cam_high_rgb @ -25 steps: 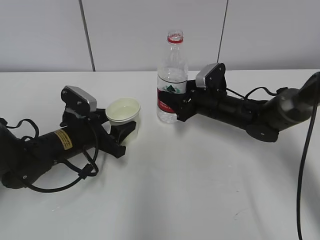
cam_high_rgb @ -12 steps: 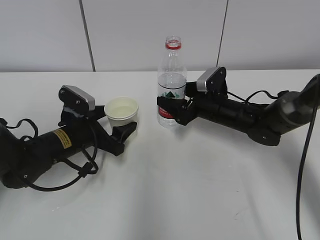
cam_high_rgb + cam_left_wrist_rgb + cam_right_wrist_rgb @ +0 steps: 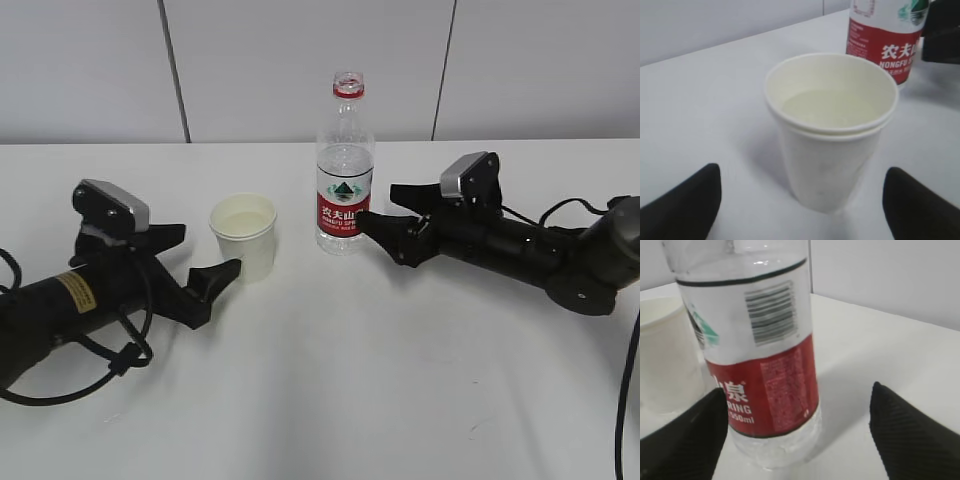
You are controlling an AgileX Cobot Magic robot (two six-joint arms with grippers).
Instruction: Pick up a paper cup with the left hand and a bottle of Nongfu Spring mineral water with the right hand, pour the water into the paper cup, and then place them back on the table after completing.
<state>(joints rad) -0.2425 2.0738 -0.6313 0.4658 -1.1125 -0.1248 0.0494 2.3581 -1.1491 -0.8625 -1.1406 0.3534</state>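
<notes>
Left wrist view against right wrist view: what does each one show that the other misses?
Only the left wrist view looks into the paper cup, where pale liquid lies below the rim, and shows the left gripper open with the cup standing free between its fingertips. Only the right wrist view shows the bottle's barcode and the right gripper open, its fingertips clear of the bottle. Both show the red Nongfu label, the cup, and the white table.
</notes>
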